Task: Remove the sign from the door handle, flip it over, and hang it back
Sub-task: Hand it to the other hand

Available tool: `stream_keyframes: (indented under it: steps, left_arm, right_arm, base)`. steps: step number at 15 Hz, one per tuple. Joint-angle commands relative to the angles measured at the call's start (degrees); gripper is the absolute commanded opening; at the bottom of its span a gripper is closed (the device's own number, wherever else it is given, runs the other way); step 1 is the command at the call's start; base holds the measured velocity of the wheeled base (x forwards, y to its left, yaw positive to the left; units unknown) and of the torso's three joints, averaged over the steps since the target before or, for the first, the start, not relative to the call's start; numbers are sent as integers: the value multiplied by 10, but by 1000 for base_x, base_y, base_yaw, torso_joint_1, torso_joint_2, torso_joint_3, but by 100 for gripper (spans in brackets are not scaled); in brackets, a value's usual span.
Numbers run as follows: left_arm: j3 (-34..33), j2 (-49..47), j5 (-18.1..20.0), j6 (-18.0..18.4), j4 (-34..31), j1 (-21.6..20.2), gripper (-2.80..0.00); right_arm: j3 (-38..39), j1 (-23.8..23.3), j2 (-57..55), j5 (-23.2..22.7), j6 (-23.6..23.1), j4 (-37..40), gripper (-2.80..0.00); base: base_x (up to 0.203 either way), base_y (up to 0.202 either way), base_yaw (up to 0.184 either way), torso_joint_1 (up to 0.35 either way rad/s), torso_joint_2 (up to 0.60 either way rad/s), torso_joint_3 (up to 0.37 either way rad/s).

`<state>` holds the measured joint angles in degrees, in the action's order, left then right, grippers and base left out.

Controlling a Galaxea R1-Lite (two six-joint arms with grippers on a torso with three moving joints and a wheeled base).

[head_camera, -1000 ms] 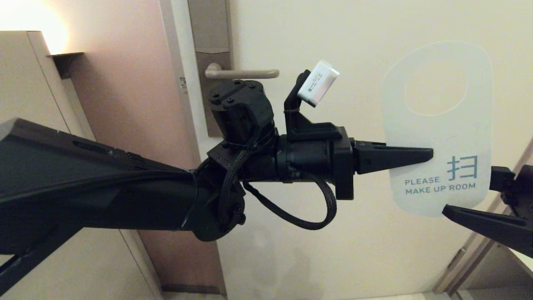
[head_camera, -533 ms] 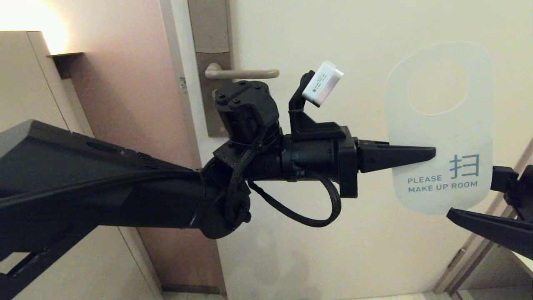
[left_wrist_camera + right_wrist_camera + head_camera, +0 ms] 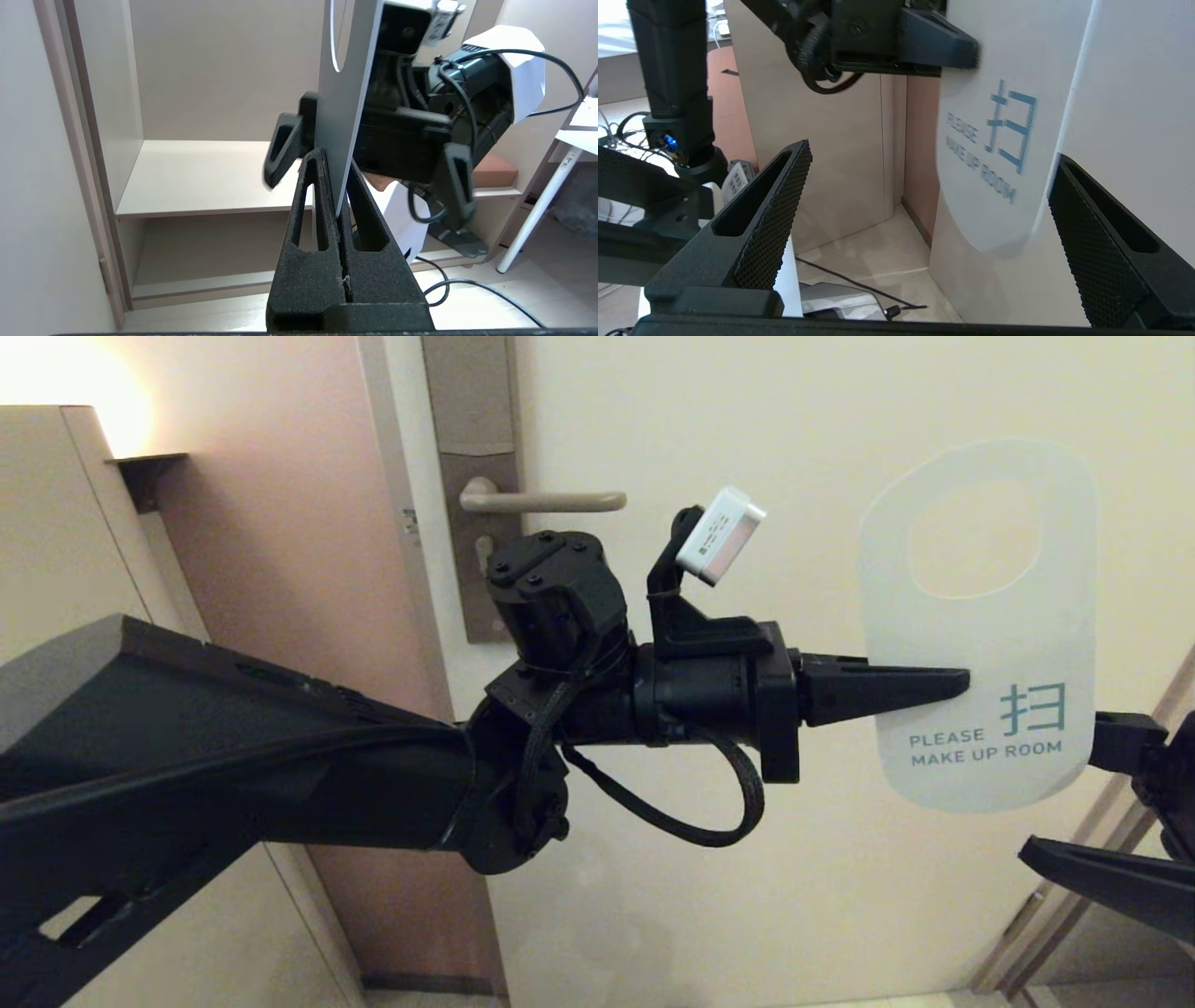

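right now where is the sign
In the head view the sign is off the door handle, held in front of the door on the right, pinched at its edge by the left gripper; the open right gripper is near its lower corner.

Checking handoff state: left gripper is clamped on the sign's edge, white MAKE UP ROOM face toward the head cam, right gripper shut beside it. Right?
Not quite: the right gripper is open, fingers spread apart, per the right wrist view. The left gripper does clamp the sign, white face showing.

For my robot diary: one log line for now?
sign: white face, off door handle | left gripper: shut on sign | right gripper: open, beside sign
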<state>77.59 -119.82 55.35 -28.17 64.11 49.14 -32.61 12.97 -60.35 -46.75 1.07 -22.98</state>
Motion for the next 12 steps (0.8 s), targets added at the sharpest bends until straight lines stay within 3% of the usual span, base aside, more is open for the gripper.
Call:
stream_keyframes:
  steps: [1, 12]
  left_arm:
    - [1, -5, 3, -2, 4, 2, -280]
    - [4, -18, -2, -1, 13, 10, -280]
  right_arm:
    - [3, 1, 10, -3, 0, -1, 0]
    - [16, 1, 21, -3, 1, -1, 0]
  base:
    - [0, 0, 0, 0, 0, 0]
    - [0, 0, 0, 0, 0, 0]
